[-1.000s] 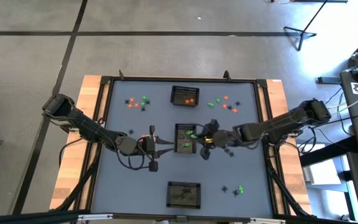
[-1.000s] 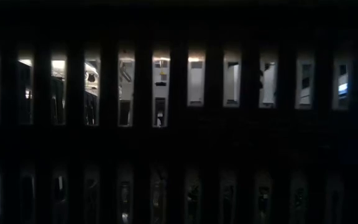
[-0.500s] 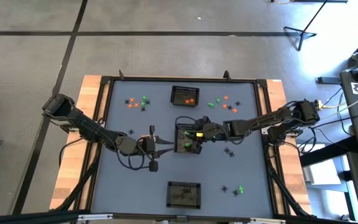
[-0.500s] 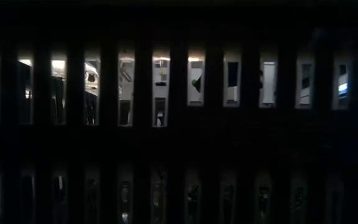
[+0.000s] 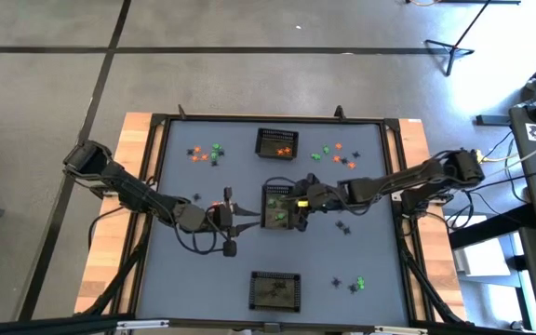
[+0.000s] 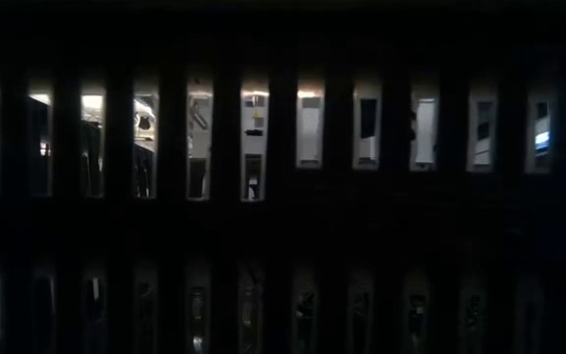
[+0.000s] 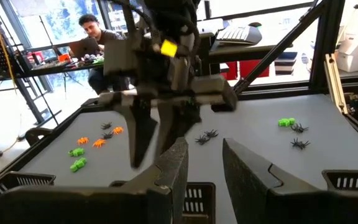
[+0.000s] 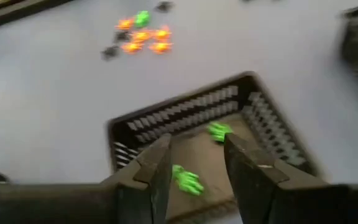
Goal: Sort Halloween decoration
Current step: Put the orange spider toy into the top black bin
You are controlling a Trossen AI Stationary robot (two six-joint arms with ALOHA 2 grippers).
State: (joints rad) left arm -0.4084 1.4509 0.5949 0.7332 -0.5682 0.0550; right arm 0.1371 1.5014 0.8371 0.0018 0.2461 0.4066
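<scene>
Grey tabletop (image 5: 221,288), frame centre: right end effector (image 8: 194,163) now hanging parted over middle basket (image 5: 281,207), green trinket (image 8: 219,131) just dropped inside. Left end effector (image 7: 201,163) idling beside basket, nothing gripped. Loose trinkets (image 5: 333,154) upper right remaining.
</scene>
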